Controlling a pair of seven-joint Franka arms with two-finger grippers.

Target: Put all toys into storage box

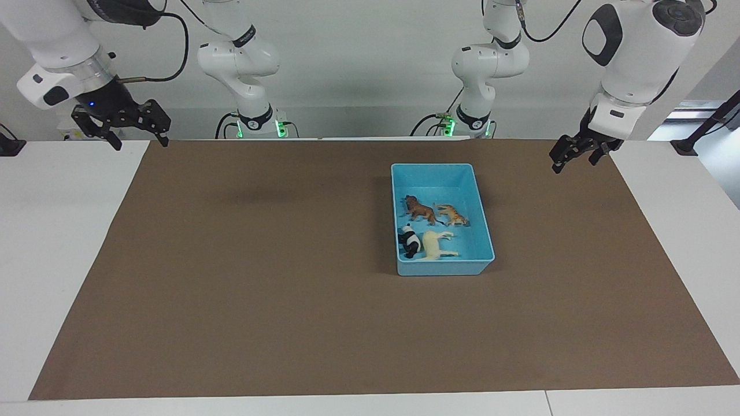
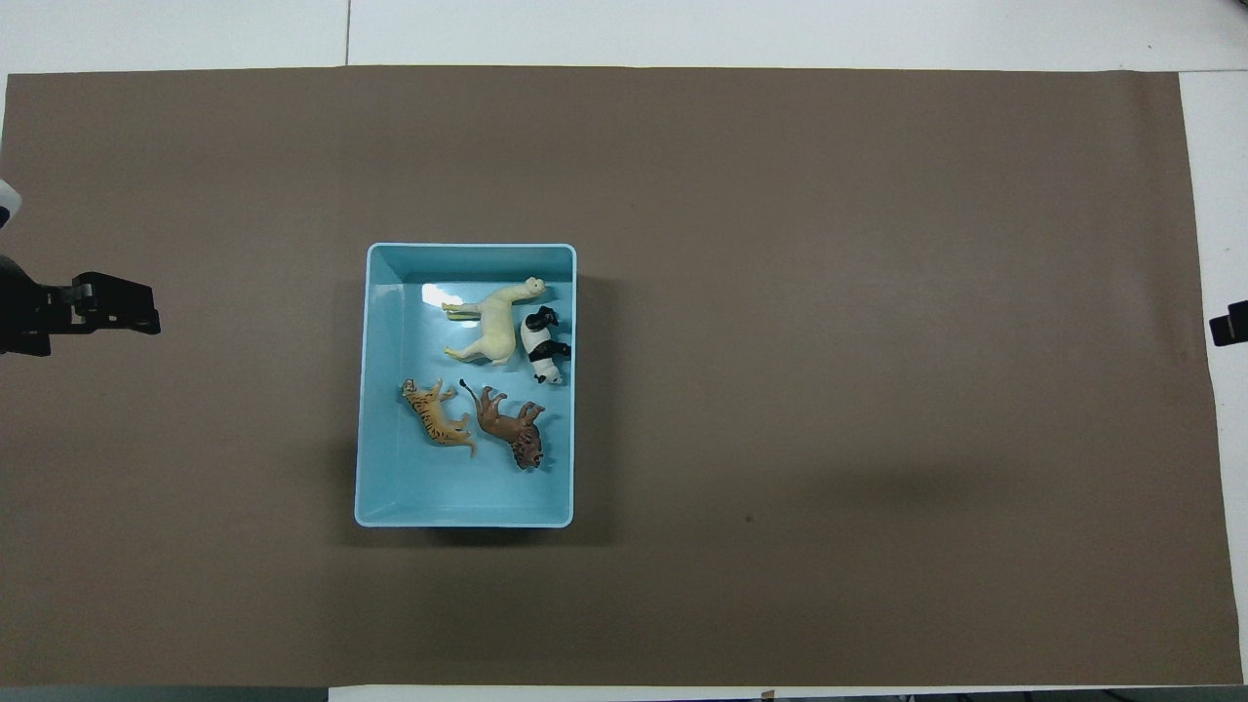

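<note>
A: Nearest the robots we see both grippers raised. The left gripper [image 1: 572, 159] hangs over the middle of the mat's [image 1: 289, 289] short side at the left arm's end; the right gripper [image 1: 120, 124] hangs over the desk's [image 1: 58, 231] edge at the right arm's end.

B: Their fingers stand spread, holding nothing. From overhead both are cut off by the frame's edges.

A: Farther out, the storage box [image 2: 390, 487] sits on the mat, toward the left arm's end.

B: In it we find the lion [image 2: 509, 425] and tiger [image 2: 437, 415] nearer, the horse [image 2: 495, 322] and panda [image 2: 543, 345] farther, all lying down.
</note>
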